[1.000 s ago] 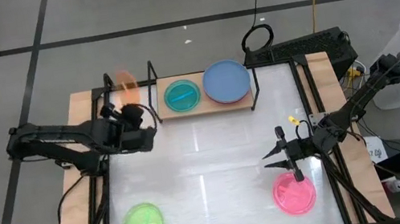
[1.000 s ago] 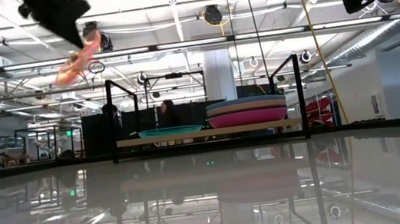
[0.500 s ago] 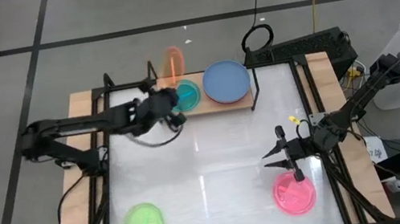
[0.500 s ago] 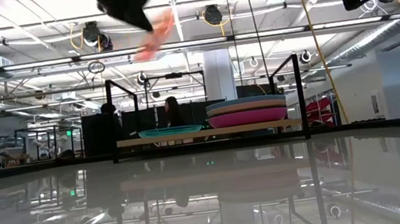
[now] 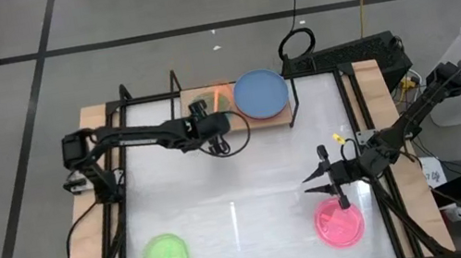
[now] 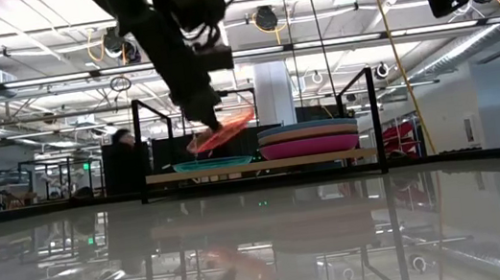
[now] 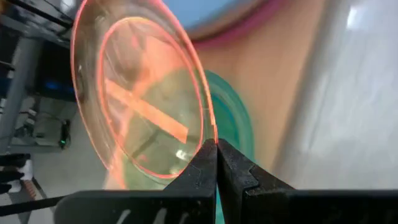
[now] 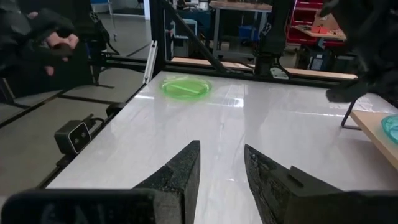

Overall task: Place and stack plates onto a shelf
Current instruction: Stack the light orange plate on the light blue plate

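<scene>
The left pincer [image 7: 216,149] is pressed together on the rim of a translucent orange round plastic plate [image 7: 140,99], its two dark fingers meeting at the plate's edge. That plate hangs tilted just above the left half of the small light-wood shelf [image 5: 278,118], directly over a teal round plate [image 7: 235,127] lying flat on the board. In the low view the orange plate [image 6: 222,131] slants with one edge raised, just above the teal plate [image 6: 212,163]; whether the two touch cannot be told. On the right half of the shelf sits a stack of round plates, a blue plate [image 5: 260,92] on top and a magenta plate [image 6: 309,147] at the bottom, between thin black uprights.

The right pincer [image 5: 325,181] hovers with its fingers spread, holding nothing, above the white tabletop [image 5: 231,185] just beside a hot pink round plate [image 5: 337,223] near the front right corner. A lime green round plate [image 5: 165,257] lies well apart at the front left.
</scene>
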